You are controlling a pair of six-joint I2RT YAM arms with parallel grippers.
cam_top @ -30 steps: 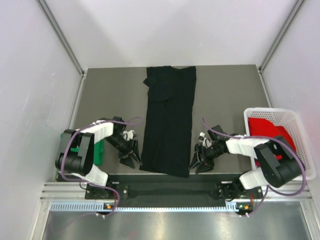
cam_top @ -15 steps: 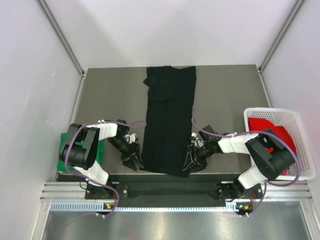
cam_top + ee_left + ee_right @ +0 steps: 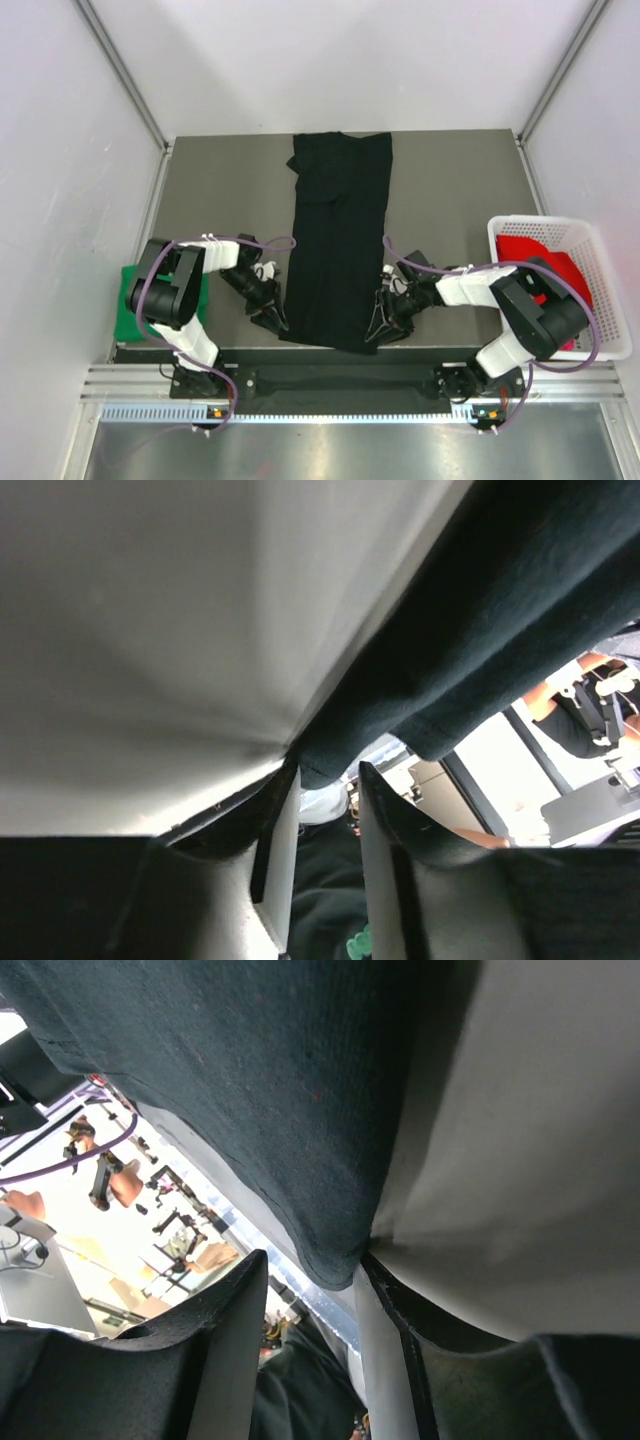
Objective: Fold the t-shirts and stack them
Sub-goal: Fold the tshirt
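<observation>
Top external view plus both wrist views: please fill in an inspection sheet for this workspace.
Surface: grey table, flat.
Job's things: black t-shirt laid as a long strip mid-table; green t-shirt at the left edge, partly under the left arm; red t-shirt in the basket.
Clutter: white mesh basket at the right edge; nothing else seen.
Grippers: left gripper and right gripper low at the black shirt's near corners, jaws open at the hem.
Cables: purple cables loop along both arms.
Surroundings: white walls; metal rail in front.
</observation>
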